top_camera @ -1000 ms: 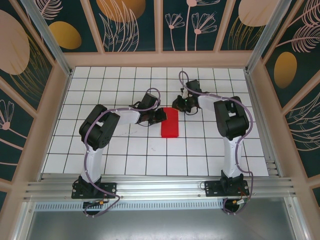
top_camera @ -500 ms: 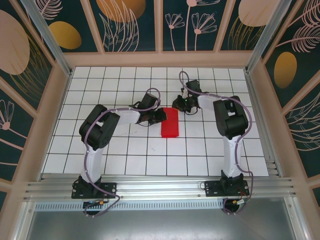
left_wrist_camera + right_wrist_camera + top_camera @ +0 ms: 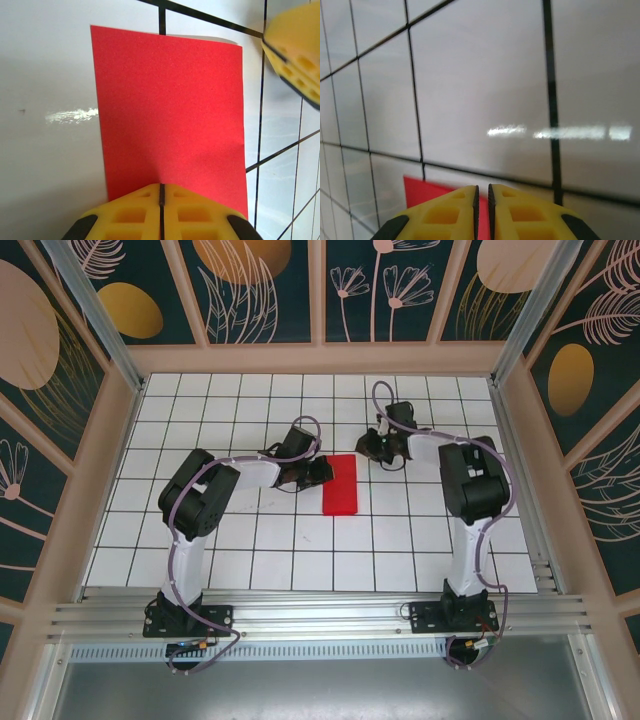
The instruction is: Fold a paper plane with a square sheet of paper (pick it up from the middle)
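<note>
The square sheet of paper [image 3: 340, 485] lies flat on the white grid table as a narrow red rectangle, about one tile wide and two long. A paper plane is out of view. My left gripper [image 3: 325, 471] is shut, its yellow tips resting on the middle of the sheet's left long edge [image 3: 170, 110]; in the left wrist view the jaws [image 3: 161, 187] meet with no gap. My right gripper [image 3: 366, 443] hovers just off the sheet's far right corner, jaws a thin crack apart [image 3: 483, 192] and holding nothing. A red corner [image 3: 427, 192] shows beside its fingers.
A yellow finger of the right gripper [image 3: 295, 50] shows at the upper right of the left wrist view. Wooden frame walls [image 3: 320, 358] ring the table. The arm bases stand on the metal rail [image 3: 320, 615] at the near edge.
The right gripper has drawn back to the right, off the sheet's far end, and its jaws have parted slightly. The left gripper and the sheet have not moved.
</note>
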{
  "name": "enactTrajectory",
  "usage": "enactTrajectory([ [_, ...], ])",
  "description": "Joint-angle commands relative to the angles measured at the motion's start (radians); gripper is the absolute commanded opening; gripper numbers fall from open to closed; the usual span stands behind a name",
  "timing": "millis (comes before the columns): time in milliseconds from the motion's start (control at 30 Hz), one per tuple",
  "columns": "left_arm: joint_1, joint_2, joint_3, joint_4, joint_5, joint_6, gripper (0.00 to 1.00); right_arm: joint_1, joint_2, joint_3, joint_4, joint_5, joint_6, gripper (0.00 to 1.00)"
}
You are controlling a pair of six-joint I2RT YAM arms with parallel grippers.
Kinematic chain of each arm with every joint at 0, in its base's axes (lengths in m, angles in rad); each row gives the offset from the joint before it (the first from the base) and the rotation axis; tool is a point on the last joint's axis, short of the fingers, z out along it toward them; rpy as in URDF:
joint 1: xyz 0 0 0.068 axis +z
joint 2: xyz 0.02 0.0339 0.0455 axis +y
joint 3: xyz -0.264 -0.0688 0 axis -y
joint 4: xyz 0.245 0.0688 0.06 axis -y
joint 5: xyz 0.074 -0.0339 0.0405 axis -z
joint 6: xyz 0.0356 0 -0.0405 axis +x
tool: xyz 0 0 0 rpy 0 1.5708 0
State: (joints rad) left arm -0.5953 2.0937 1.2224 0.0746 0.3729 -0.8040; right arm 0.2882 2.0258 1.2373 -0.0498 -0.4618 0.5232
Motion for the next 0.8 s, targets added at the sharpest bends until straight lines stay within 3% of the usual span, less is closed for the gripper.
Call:
enactTrajectory([
  [0, 0.000, 0.058, -0.043, -0.165, -0.097, 0.027, 0.09, 0.041, -0.093, -0.068, 0.003, -0.020, 0.000, 0.16],
  [400, 0.001, 0.020, -0.034, -0.137, -0.076, -0.003, 0.09, 0.103, -0.091, -0.172, -0.024, -0.034, 0.005, 0.15],
  [767, 0.030, -0.151, -0.073, -0.065, -0.094, -0.064, 0.21, 0.144, -0.084, -0.205, -0.024, -0.078, -0.052, 0.15],
])
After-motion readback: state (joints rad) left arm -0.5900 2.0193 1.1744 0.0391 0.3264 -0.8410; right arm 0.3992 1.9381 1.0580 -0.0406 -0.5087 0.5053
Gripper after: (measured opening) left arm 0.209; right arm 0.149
